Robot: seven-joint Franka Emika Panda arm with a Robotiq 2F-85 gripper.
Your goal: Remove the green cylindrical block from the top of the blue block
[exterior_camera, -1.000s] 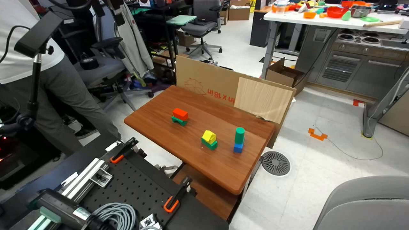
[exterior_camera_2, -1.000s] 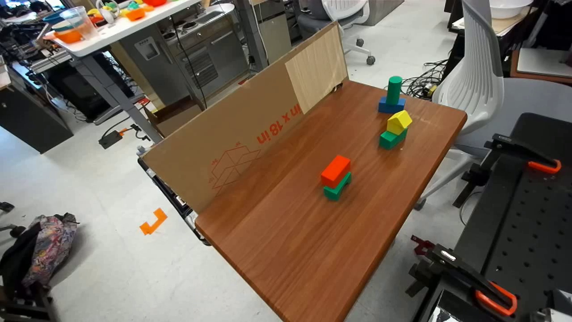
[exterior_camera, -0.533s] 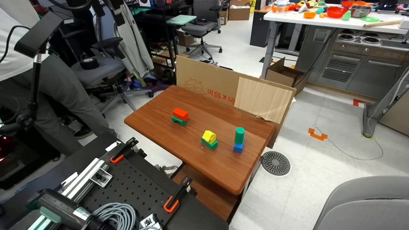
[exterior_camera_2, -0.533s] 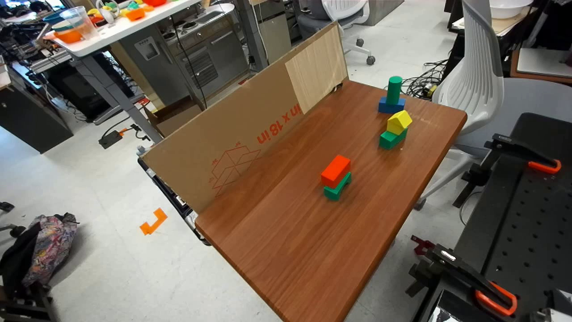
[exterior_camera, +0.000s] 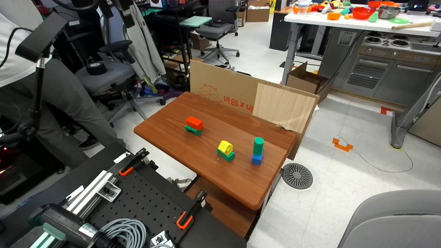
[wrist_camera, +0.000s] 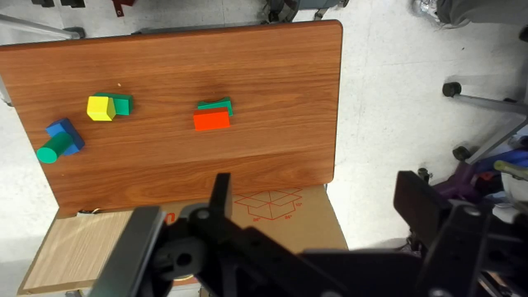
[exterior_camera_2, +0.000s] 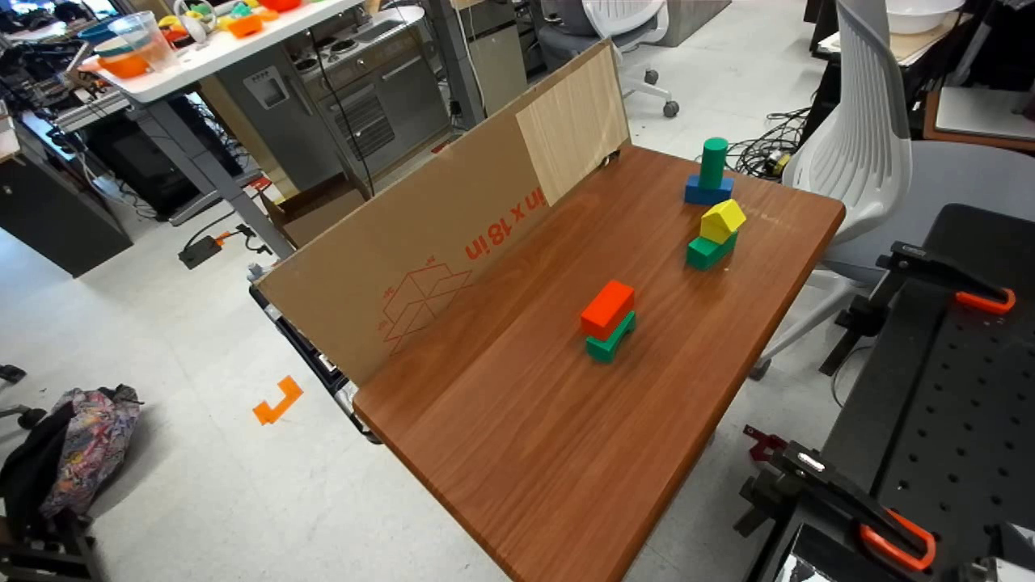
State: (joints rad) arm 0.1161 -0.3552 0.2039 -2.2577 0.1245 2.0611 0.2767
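Note:
The green cylindrical block point(exterior_camera: 258, 146) stands upright on the blue block point(exterior_camera: 257, 159) near one end of the brown table, apart from the other blocks. In an exterior view the green cylindrical block point(exterior_camera_2: 713, 163) rises from the middle of the blue block point(exterior_camera_2: 708, 191). In the wrist view the green cylindrical block point(wrist_camera: 55, 147) and the blue block point(wrist_camera: 66, 128) are at the far left. My gripper point(wrist_camera: 314, 174) comes in from the bottom of the wrist view. Its jaws are wide apart with nothing between them. It is high above the table and well away from the blocks.
A yellow block point(exterior_camera_2: 722, 221) on a green block point(exterior_camera_2: 710, 251) stands close to the blue block. A red block point(exterior_camera_2: 608, 309) rests on a green arch point(exterior_camera_2: 612, 339) farther along the table point(exterior_camera_2: 517, 453). A cardboard panel point(exterior_camera_2: 420, 226) stands along one long edge.
The blocks have not moved. Only the person at the side of an exterior view has shifted slightly.

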